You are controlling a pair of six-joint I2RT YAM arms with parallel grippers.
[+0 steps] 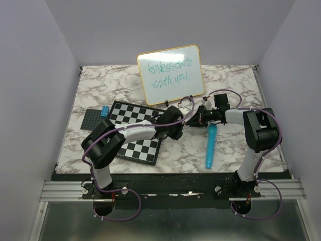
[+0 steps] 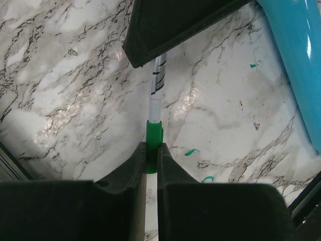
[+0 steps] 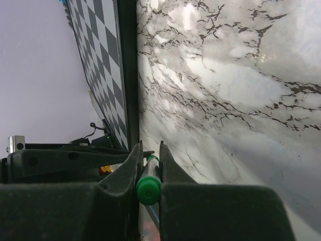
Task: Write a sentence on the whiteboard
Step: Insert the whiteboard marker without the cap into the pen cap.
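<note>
The whiteboard stands upright at the back of the table, and the sentence is on it in two green lines, "kindess starts with you". In front of it both grippers meet on one marker. My left gripper is shut on the marker's green cap. The white barrel runs from the cap up into the right gripper's black finger. My right gripper is shut on the barrel, whose green end sticks out toward the camera. In the top view the left gripper and right gripper face each other.
A black-and-white checkered board lies under the left arm and shows in the right wrist view. A teal cylinder lies on the marble near the right arm. A dark grey plate with a blue brick sits left. Small green marks spot the table.
</note>
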